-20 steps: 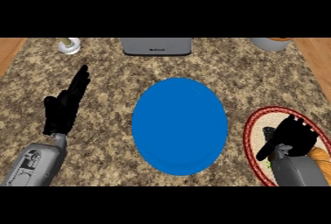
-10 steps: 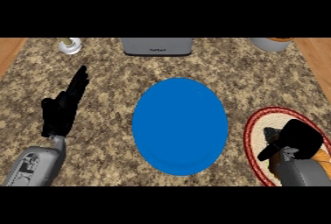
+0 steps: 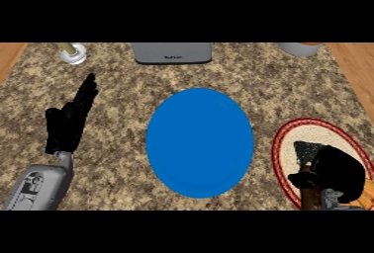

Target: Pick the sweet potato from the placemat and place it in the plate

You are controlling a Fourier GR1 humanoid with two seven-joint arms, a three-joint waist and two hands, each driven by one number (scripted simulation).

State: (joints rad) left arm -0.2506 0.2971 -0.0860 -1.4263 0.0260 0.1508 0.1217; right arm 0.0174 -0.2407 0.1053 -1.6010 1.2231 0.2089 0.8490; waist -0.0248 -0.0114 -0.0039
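Observation:
A large blue plate (image 3: pixel 199 142) lies in the middle of the counter. To its right is a round cream placemat (image 3: pixel 292 134) with a red patterned border. My right hand (image 3: pixel 337 170) is down on the placemat with its fingers curled over the sweet potato (image 3: pixel 310 194). A good-sized brown part of the potato shows below the thumb and a bit above it; the rest is hidden. At the left my left hand (image 3: pixel 70 123) rests open above the counter, fingers straight and pointing away from me, well apart from the plate.
A grey appliance (image 3: pixel 172 52) stands at the back centre. A small white holder (image 3: pixel 73 53) stands at the back left and a grey bowl (image 3: pixel 300 48) at the back right. Wooden floor shows past both side edges of the counter.
My right hand has slid slightly toward the lower right on the placemat and its fingers have curled tighter. The left hand has stayed still.

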